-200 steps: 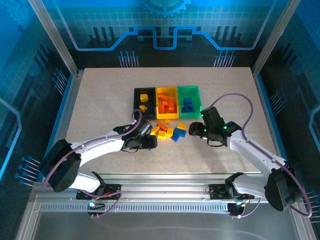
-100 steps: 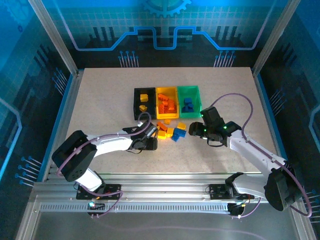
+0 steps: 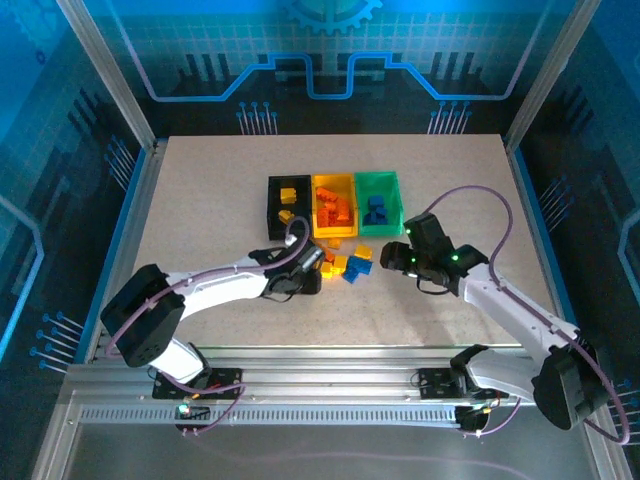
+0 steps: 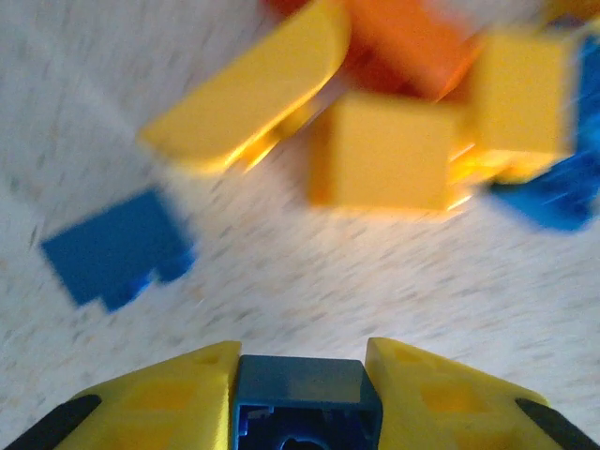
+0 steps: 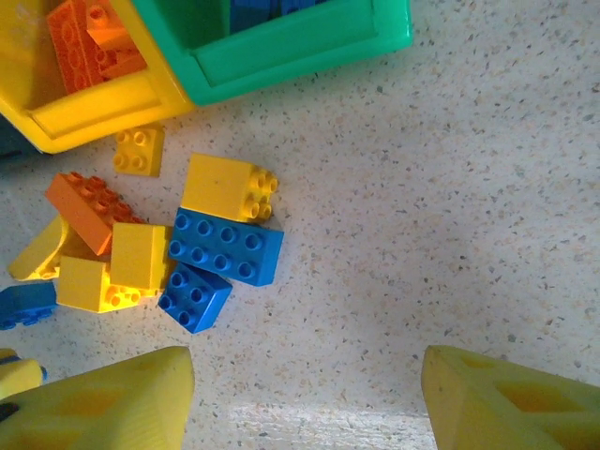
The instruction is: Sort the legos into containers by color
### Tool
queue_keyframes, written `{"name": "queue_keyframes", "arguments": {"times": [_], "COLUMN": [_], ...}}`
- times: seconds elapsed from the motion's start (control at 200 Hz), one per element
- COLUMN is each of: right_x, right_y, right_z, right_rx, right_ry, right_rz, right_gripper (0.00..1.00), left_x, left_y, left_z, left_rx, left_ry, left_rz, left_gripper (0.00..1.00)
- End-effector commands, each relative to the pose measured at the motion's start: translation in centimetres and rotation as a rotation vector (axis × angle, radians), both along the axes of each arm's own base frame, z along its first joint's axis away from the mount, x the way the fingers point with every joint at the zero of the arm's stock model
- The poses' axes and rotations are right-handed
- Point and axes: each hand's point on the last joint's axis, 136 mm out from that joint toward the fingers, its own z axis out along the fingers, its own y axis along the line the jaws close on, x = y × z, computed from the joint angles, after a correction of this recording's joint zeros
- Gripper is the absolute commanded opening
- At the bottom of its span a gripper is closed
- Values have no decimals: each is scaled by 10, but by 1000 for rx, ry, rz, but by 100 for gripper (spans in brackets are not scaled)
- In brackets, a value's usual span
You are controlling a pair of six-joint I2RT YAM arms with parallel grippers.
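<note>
Beside the loose legos (image 3: 345, 264), the left end effector (image 3: 311, 271) clamps a blue lego (image 4: 307, 401).

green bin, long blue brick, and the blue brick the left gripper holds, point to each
green bin (image 5: 309, 42), right wrist view, on its outer wall.
long blue brick (image 5: 225, 247), right wrist view, middle of its studded top.
held blue brick (image 4: 305, 394), left wrist view, centre of its visible face.

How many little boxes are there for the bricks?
3, joined in a row: a black open-topped plastic bin on the left, a yellow open-topped plastic bin in the middle, and a green open-topped plastic bin on the right. None look hidden.
</note>
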Motion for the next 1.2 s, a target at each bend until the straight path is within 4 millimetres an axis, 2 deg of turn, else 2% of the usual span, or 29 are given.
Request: {"name": "queue_keyframes", "arguments": {"times": [0.0,0.12,0.13,0.225,0.25,0.26,0.27,0.335,0.45,0.55,0.615,0.685,0.765,0.895,0.966,1.041,1.136,1.196], "right_x": [-3,-7,-7,-10,-10,-10,-11,-12,-13,-14,-14,-14,-14,-13,-12,-11,-10,-9], "right_y": [-15,-17,-17,-19,-19,-19,-19,-20,-20,-19,-19,-19,-18,-17,-17,-15,-12,-9], "right_z": [-2,-6,-6,-8,-8,-9,-9,-10,-10,-11,-11,-9,-9,-8,-8,-9,-12,-13], "right_rx": [-19,-25,-24,-25,-25,-24,-24,-24,-18,-13,-11,-9,-9,-3,-1,2,2,8], "right_ry": [-2,14,15,22,22,22,22,24,26,29,29,26,27,24,23,26,37,40], "right_rz": [-56,-60,-60,-59,-58,-58,-58,-56,-53,-52,-48,-43,-40,-41,-40,-30,-19,-12], "right_gripper": [67,67,67,67,67,67,67,67,67,67,67,67,67,67,67,67,67,67], "left_x": [34,75,78,113,120,124,127,149,183,203,211,215,215,205,194,177,150,129], "left_y": [-37,-74,-76,-103,-109,-113,-114,-128,-138,-143,-148,-152,-156,-154,-149,-140,-122,-109], "left_z": [59,88,85,99,93,98,93,93,86,78,72,70,79,117,138,160,173,172], "left_rx": [-92,-110,-102,-116,-106,-115,-106,-99,-87,-85,-90,-96,-122,-179,-225,-284,-342,-361], "left_ry": [-118,-195,-193,-234,-224,-233,-224,-236,-252,-252,-239,-226,-231,-273,-294,-314,-316,-309], "left_rz": [-39,-71,-73,-87,-91,-90,-90,-81,-47,-24,-18,-18,-20,-28,-29,-30,-23,-22], "left_gripper": [36,35,35,35,35,35,35,35,36,38,45,55,70,85,98,99,99,99]}}
